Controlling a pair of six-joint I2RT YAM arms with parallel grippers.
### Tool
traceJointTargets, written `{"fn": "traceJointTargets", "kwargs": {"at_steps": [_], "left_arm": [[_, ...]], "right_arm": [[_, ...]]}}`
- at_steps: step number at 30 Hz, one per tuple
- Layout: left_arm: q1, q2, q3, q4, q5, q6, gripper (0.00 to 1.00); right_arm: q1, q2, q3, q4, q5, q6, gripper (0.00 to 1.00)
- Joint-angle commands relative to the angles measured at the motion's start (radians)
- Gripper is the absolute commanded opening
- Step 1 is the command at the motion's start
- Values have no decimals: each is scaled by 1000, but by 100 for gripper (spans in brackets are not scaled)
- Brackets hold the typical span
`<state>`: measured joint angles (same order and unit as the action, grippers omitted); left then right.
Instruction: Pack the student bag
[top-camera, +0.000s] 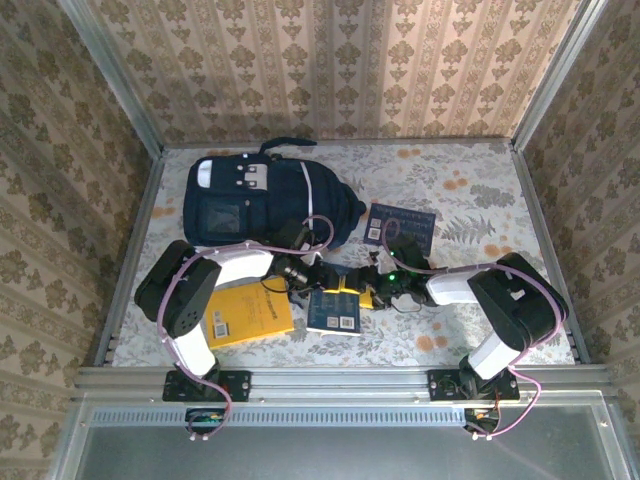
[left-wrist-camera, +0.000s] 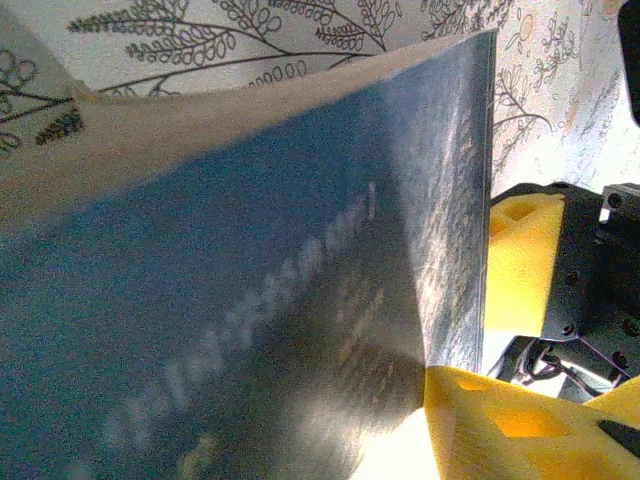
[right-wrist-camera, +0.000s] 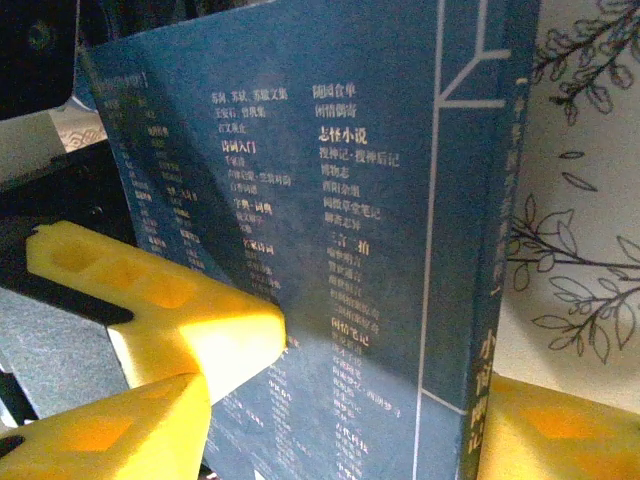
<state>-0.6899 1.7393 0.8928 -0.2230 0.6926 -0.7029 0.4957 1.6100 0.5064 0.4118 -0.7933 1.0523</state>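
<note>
From above, nearest the arm bases, a yellow book (top-camera: 250, 315) lies flat on the floral surface (top-camera: 470, 190) in front of the left arm. Just to its right a blue book (top-camera: 335, 312) sits between the two arms. The left fingers (top-camera: 320, 284) and right fingers (top-camera: 358, 290) meet over its middle from either side, too small there to show how they stand.

The right wrist camera is much closer. The blue book (right-wrist-camera: 350, 250) lies nearly flat between the right fingers (right-wrist-camera: 110, 435), one yellow pad low on the left against the cover and the other low on the right by the spine. They flank the book, but I cannot tell whether they press it. Another yellow pad (right-wrist-camera: 170, 310) higher on the left touches the cover. White Chinese print runs in columns: "志怪小说" and "诗词入门" can be read, the smaller lines cannot.

At the left wrist the cover (left-wrist-camera: 250, 300) is tilted and its lettering is blurred. A pale page edge runs along its top. One of the left fingers (left-wrist-camera: 520, 430) sits at the cover's lower corner and its partner is hidden, so I cannot tell their state.

Farther back, a second blue book (top-camera: 400, 225) lies flat right of centre. The student bag (top-camera: 265, 205) lies on its back across the rear left of the surface, just beyond the left arm's wrist.
</note>
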Motion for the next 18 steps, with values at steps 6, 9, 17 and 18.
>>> {"fn": "traceJointTargets", "kwargs": {"at_steps": [6,9,17,18], "left_arm": [[-6,-32,-12,102,87,-33,51],[-6,-30,-18,111,90,-44,51],[4,-44,-29,105,78,-52,55],[4,-44,-29,103,77,-53,57]], "right_arm": [[-6,-39,-47,174,-32,77,45],[-6,-41,-48,199,-26,95,35],[-35,-106,-80,208,-1,107,15],[-42,-123,-87,205,4,109,12]]}}
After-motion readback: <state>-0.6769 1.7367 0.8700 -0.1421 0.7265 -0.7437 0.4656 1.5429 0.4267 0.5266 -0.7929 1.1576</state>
